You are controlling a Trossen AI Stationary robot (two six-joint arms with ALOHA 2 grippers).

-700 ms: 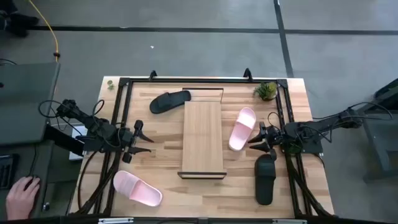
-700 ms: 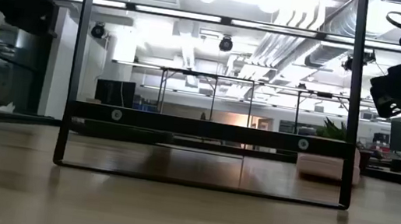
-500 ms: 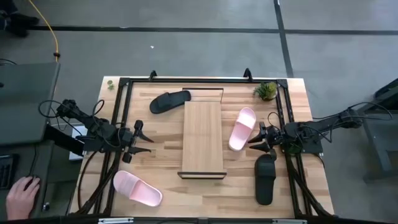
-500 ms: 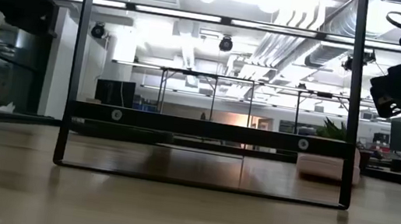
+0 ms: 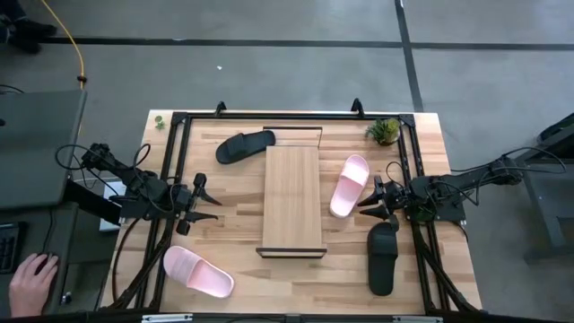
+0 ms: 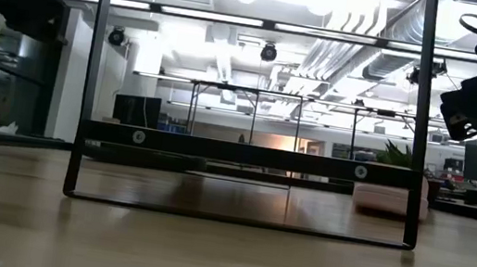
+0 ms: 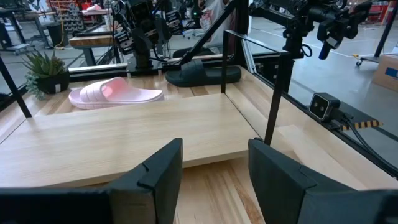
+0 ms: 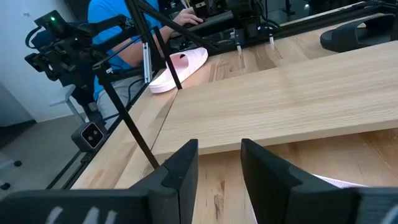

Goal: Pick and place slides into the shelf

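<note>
no readable text, no labels, no brand marks, no numbers anywhere

One camera hangs high above and looks straight down on the whole table [image 5: 224, 179], with both arms at its sides. Another sits low on the table top and looks flat across it, through a black wire frame [image 6: 236, 217] into the bright room behind. One camera rides on each arm, close to the wood, and the two face each other across the long board [image 7: 124, 134]. That board [image 5: 291, 197] also shows from above, in the middle.
</note>
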